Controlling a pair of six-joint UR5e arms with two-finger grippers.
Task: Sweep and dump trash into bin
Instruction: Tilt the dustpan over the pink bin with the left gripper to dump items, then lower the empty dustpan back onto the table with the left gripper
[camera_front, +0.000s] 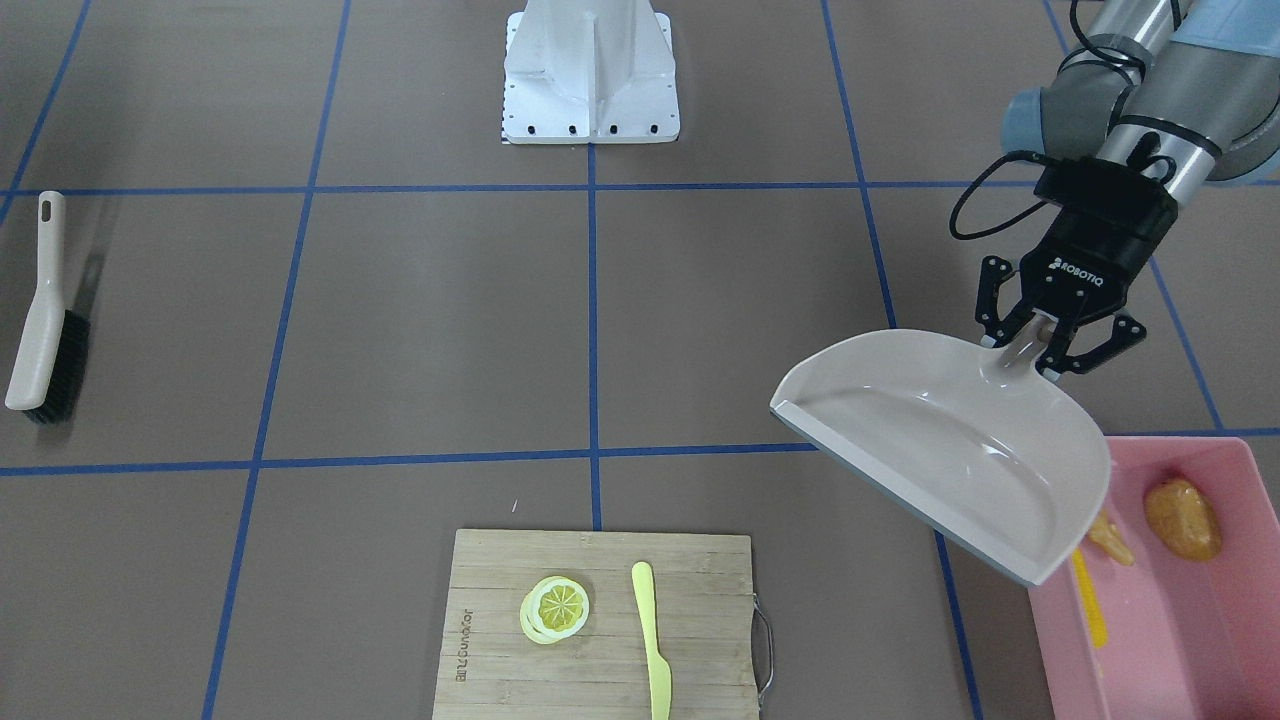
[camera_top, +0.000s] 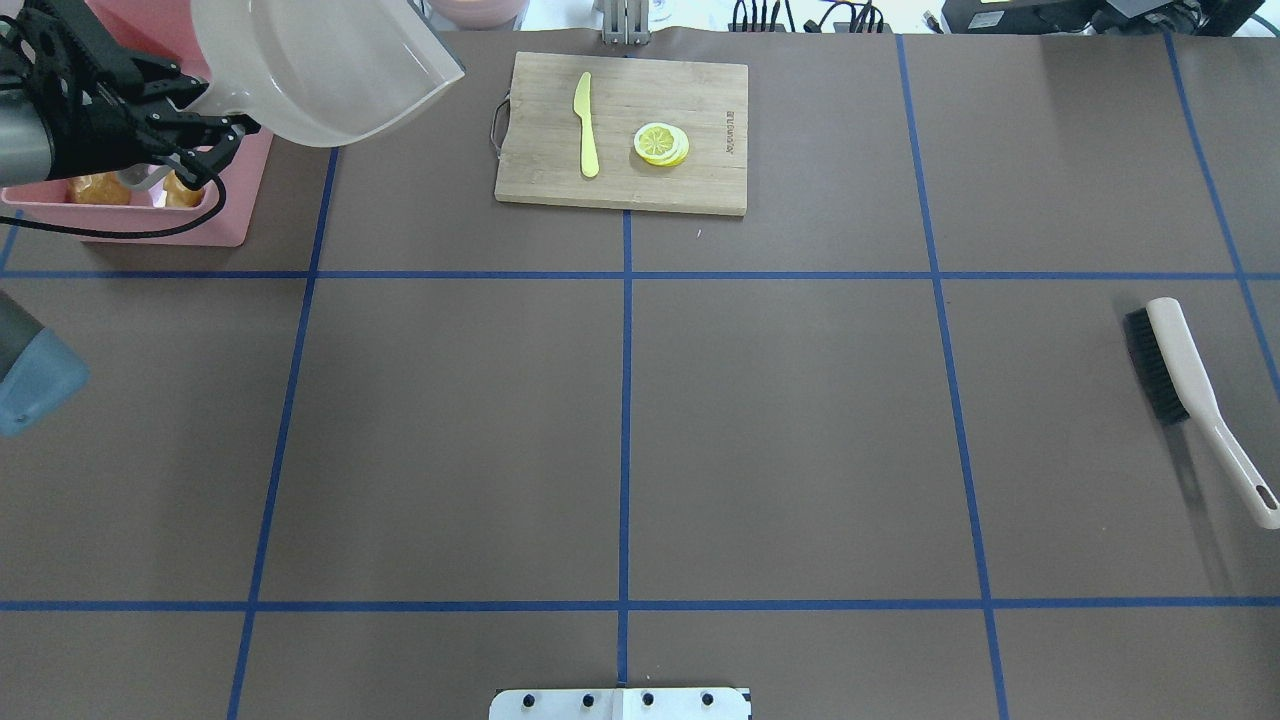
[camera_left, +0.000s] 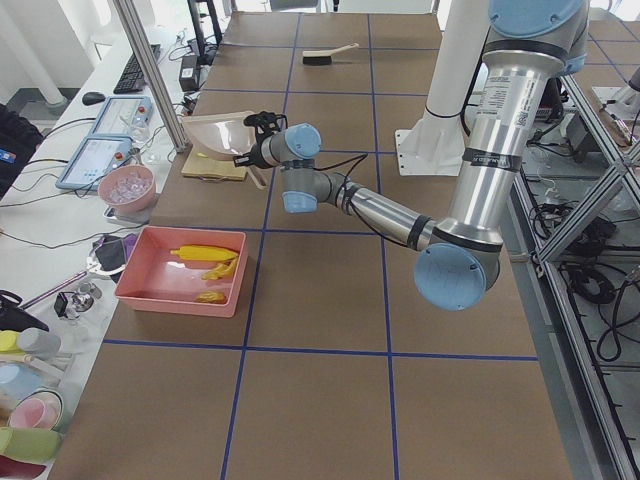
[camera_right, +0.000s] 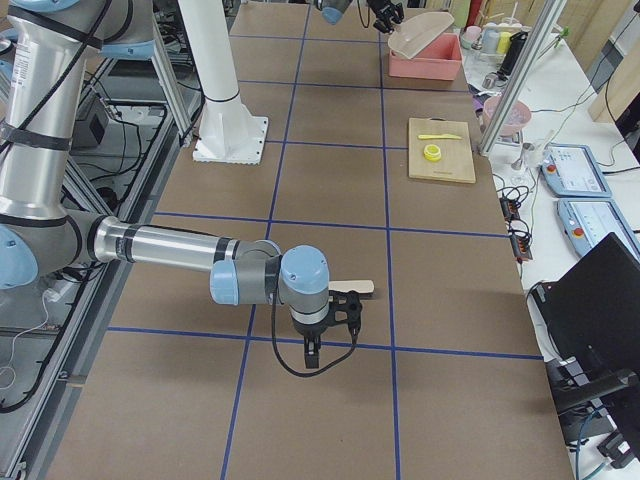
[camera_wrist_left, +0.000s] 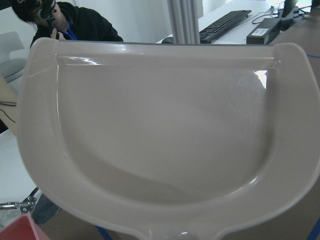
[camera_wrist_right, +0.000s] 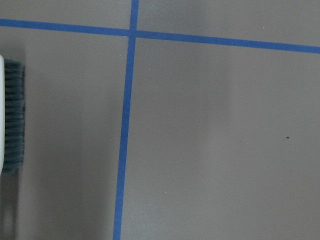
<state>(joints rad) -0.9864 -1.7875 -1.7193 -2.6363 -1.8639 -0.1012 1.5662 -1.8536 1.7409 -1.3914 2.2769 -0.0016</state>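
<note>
My left gripper (camera_front: 1047, 338) is shut on the handle of the beige dustpan (camera_front: 950, 450), which hangs empty and tilted in the air by the bin's edge. The left wrist view shows the pan's bare inside (camera_wrist_left: 160, 125). The pink bin (camera_front: 1200, 640) holds the brown potato (camera_front: 1183, 517), the tan ginger root (camera_front: 1110, 540) and the yellow corn cob (camera_front: 1090, 600), partly hidden by the pan. My right gripper (camera_right: 345, 305) shows only in the exterior right view, low beside the brush (camera_right: 357, 287); it is open.
The brush (camera_top: 1190, 395) lies flat at the table's right side. A wooden cutting board (camera_front: 500, 570) at the far edge carries a lemon slice (camera_front: 555, 608) and a pale yellow plastic knife (camera_front: 652, 640). The robot's base plate (camera_front: 590, 90) stands mid-table.
</note>
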